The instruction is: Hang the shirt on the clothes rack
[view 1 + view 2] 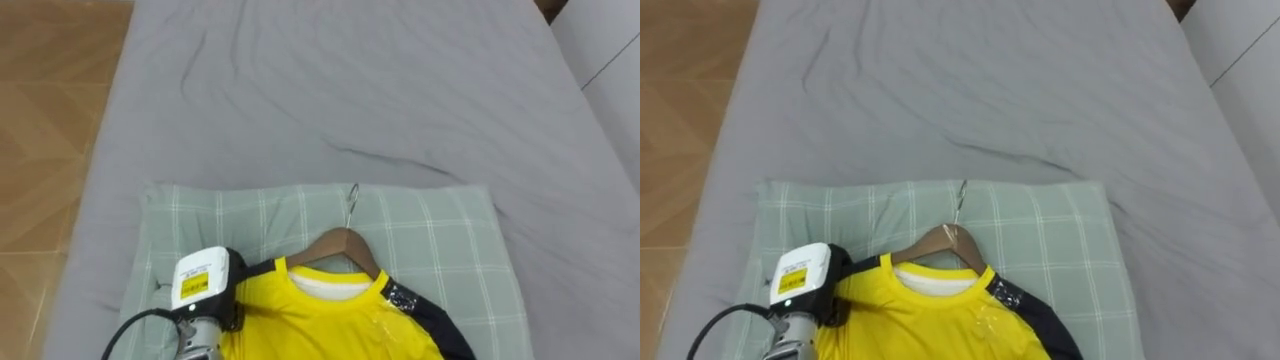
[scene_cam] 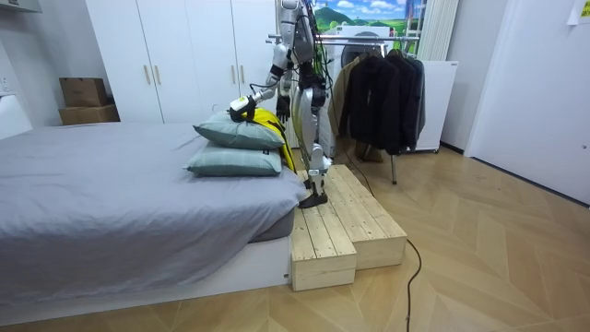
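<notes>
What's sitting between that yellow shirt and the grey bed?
Pillows. The room view shows two, stacked: the top pillow lies under the yellow shirt, and the lower pillow rests on the grey bed.

Bare bed (image 1: 350, 90) past pillow (image 1: 440, 240), shirt (image 1: 320, 325)

The lower edge cuts off the yellow shirt (image 1: 330, 320), and the shirt hides both ends of the wooden hanger (image 1: 343, 243). My left hand (image 1: 228, 295) is partly covered at the shirt's shoulder, so its grip I cannot tell.
</notes>
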You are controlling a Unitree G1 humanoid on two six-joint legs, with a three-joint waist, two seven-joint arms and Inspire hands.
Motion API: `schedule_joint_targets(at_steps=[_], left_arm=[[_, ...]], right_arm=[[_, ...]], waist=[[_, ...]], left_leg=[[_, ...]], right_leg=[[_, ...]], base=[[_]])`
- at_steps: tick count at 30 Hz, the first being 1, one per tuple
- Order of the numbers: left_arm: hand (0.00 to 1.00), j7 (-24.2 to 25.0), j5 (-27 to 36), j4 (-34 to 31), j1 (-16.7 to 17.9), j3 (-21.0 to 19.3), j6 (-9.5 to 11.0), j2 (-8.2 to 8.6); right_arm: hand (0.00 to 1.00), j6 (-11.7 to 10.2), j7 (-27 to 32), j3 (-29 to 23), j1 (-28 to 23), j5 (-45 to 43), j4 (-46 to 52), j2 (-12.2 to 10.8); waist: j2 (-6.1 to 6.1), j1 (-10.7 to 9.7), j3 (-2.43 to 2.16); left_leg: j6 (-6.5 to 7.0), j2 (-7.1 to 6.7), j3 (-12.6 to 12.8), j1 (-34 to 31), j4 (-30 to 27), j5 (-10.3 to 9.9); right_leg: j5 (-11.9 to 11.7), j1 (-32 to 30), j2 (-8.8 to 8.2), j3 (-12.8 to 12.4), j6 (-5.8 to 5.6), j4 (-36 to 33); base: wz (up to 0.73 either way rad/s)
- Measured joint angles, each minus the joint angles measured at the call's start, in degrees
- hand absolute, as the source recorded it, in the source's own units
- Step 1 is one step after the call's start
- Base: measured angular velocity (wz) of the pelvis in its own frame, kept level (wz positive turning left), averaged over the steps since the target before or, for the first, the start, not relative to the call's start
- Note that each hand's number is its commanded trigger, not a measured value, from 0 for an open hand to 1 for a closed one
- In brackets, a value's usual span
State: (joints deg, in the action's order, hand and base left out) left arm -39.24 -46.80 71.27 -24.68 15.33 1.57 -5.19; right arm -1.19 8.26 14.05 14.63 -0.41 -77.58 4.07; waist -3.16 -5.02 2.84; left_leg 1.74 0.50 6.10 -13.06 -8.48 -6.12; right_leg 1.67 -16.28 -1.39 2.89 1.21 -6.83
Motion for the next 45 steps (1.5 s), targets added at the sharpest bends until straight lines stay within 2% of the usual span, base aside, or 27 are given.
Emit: schedule_joint_targets(at_steps=[2,5,12,15,19,26,34,37,39,42,43,45], left_arm=[[1.00,0.2,-0.1,0.8,0.3,-0.5,-0.3,-0.02],[1.00,0.2,0.0,0.9,0.8,-0.7,-0.7,-0.35],[1.00,-0.2,0.0,0.6,0.2,-1.1,-1.4,0.12],[1.00,-1.4,0.8,0.5,0.2,-1.1,-1.3,0.21],[1.00,-3.2,2.5,0.3,0.5,-1.6,-1.0,0.06],[1.00,-5.3,6.7,0.7,1.1,-2.1,0.7,-0.11],[1.00,-7.7,6.7,0.6,2.1,-2.4,2.7,-0.15],[1.00,-7.9,6.7,0.6,2.6,-2.4,3.4,-0.18],[1.00,-8.0,6.7,0.4,2.5,-2.4,4.0,-0.22],[1.00,-8.0,6.2,-2.2,2.6,-2.4,4.6,-0.21],[1.00,-8.0,5.7,-3.9,2.6,-2.4,4.7,-0.21],[1.00,-8.0,3.9,-7.0,2.8,-2.9,4.9,-0.27]], right_arm=[[0.00,0.2,0.3,0.5,-0.5,0.2,-0.3,0.1],[0.00,0.2,0.3,1.0,-1.0,1.2,-0.2,-0.1],[0.00,0.1,0.3,1.1,-0.2,2.1,-0.5,-0.3],[0.00,0.1,0.3,1.7,-0.2,2.7,-0.5,-0.5],[0.00,0.1,0.4,2.7,-0.3,2.9,-0.5,-0.4],[0.00,0.1,0.4,2.8,-0.3,5.2,-0.6,-0.4],[0.00,0.0,1.1,2.7,-0.3,4.9,-1.2,-0.2],[0.00,0.0,1.1,2.6,-0.5,4.9,-1.1,0.1],[0.00,0.0,1.5,2.7,-0.5,5.0,-1.1,0.4],[0.00,-0.1,3.2,2.7,-0.5,5.2,-1.5,1.1],[0.00,-0.1,3.5,2.7,-0.7,5.3,-1.7,1.3],[0.00,-0.1,3.7,2.6,-1.4,5.7,-1.7,1.6]], waist=[[0.78,-0.5,-0.17],[0.64,-1.2,-0.14],[0.47,-1.6,-0.23],[0.32,-2.3,-0.33],[-0.23,-2.3,-0.78],[0.04,-2.3,-0.95],[1.10,-2.4,-1.02],[1.78,-2.4,-1.40],[2.28,-2.2,-1.42],[3.36,-1.7,-1.32],[3.67,-1.1,-1.42],[3.85,-0.6,-1.44]], left_leg=[[-0.35,-0.02,0.6,1.0,0.5,0.2],[-0.36,0.72,1.7,1.8,1.0,0.2],[-1.00,0.57,1.7,1.9,0.9,-0.2],[-1.00,0.56,1.7,2.0,0.9,-0.2],[-0.99,0.56,1.8,2.1,0.7,-0.2],[-0.99,0.67,1.7,2.3,0.7,-0.2],[-0.99,0.69,1.6,2.8,0.7,-0.2],[-0.99,0.67,1.5,2.8,0.7,-0.2],[-0.99,0.69,1.4,2.8,0.6,-0.2],[-1.00,0.69,0.8,2.7,0.5,-0.2],[-1.00,0.69,0.4,2.7,0.4,-0.2],[-1.00,0.70,-0.2,2.5,0.2,-0.2]], right_leg=[[0.1,0.6,0.43,0.7,0.13,-0.7],[0.4,1.2,1.16,1.3,0.53,-1.2],[1.5,1.2,1.46,1.9,0.85,-1.7],[1.7,1.2,1.45,1.9,0.78,-2.0],[1.5,1.3,1.41,2.1,0.78,-2.1],[1.4,1.6,1.46,2.1,0.82,-2.1],[1.5,2.2,1.43,2.4,0.91,-1.8],[1.5,2.2,1.45,2.3,0.91,-1.8],[1.5,2.3,1.45,2.5,0.91,-1.9],[1.5,2.2,1.46,2.7,0.93,-1.9],[1.5,2.3,1.49,2.8,0.93,-2.0],[1.5,2.5,1.47,3.3,0.96,-2.0]], base=[[0.02],[0.10],[0.05],[0.06],[0.00],[0.00],[0.00],[0.00],[0.02],[0.06],[0.07],[0.11]])
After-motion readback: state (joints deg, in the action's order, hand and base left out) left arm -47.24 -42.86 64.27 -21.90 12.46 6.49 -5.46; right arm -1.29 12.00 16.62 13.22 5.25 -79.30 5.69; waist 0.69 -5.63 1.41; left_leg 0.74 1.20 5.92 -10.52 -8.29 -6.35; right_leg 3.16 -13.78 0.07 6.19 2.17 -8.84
